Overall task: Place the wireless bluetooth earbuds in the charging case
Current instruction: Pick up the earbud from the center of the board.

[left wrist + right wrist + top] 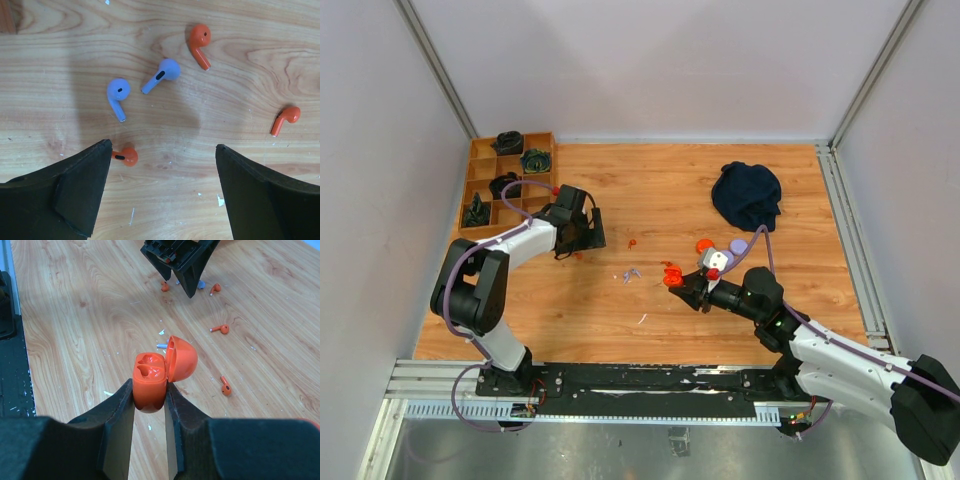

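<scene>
5 earbuds (162,75) lie loose on the wooden table (290,166) below the left gripper (163,147): 2 lilac, 3 orange-red. They look light, hard and slick, so a nudge would likely make them skid or roll. Pinching across the stem near the bulb seems safest. The left gripper points down at them, jaws wide apart and empty, with 1 orange-red earbud (125,156) just beside one finger. The right gripper (149,390), its arm stretched toward the table's middle, is clamped on the body of the orange-red charging case (150,377). The case's lid (182,357) is hinged open and its wells are exposed.
</scene>
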Available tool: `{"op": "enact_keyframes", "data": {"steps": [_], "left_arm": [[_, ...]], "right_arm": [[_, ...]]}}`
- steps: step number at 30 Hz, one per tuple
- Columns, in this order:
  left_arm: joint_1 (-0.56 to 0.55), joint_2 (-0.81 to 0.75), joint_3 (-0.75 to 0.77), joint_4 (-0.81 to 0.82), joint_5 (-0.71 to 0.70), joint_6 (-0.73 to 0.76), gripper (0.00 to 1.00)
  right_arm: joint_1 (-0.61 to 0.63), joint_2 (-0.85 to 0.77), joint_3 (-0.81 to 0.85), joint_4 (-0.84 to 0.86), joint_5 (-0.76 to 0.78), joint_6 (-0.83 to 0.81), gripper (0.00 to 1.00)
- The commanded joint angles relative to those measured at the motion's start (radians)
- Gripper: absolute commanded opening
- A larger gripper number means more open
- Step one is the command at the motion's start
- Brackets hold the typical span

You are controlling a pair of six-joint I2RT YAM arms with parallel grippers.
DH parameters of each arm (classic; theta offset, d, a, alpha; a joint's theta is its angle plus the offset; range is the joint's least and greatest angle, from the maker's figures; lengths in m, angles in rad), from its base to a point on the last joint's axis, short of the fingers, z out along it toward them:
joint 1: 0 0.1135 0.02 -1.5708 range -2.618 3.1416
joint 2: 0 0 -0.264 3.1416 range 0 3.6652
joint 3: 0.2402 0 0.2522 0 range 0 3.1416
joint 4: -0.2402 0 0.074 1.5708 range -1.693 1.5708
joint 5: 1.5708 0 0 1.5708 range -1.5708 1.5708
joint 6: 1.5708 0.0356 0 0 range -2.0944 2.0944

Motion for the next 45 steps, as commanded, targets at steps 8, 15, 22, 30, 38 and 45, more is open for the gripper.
{"op": "enact_keyframes", "data": {"steps": [8, 15, 22, 30, 38, 45], "left_arm": [[0.006, -0.009, -0.013, -0.096, 0.106, 0.005, 0.81], [-0.005, -0.051, -0.019, -0.122, 0.151, -0.013, 0.76], [-0.005, -0.013, 0.054, -0.219, -0.021, -0.025, 0.73], [-0.005, 0.049, 0.082, -0.196, -0.029, -0.069, 0.67], [-0.005, 0.104, 0.102, -0.165, 0.005, -0.064, 0.65], [-0.013, 0.118, 0.126, -0.166, 0.031, -0.038, 0.58]], "right_arm": [[-0.018, -0.010, 0.007, 0.007, 0.008, -0.024, 0.09], [-0.017, -0.007, 0.008, 0.007, 0.007, -0.024, 0.10], [-0.018, -0.005, 0.007, 0.006, 0.009, -0.023, 0.10], [-0.018, 0.003, 0.012, 0.001, 0.011, -0.026, 0.10], [-0.018, 0.007, 0.013, -0.001, 0.012, -0.028, 0.10], [-0.017, 0.007, 0.012, -0.003, 0.012, -0.028, 0.10]]}}
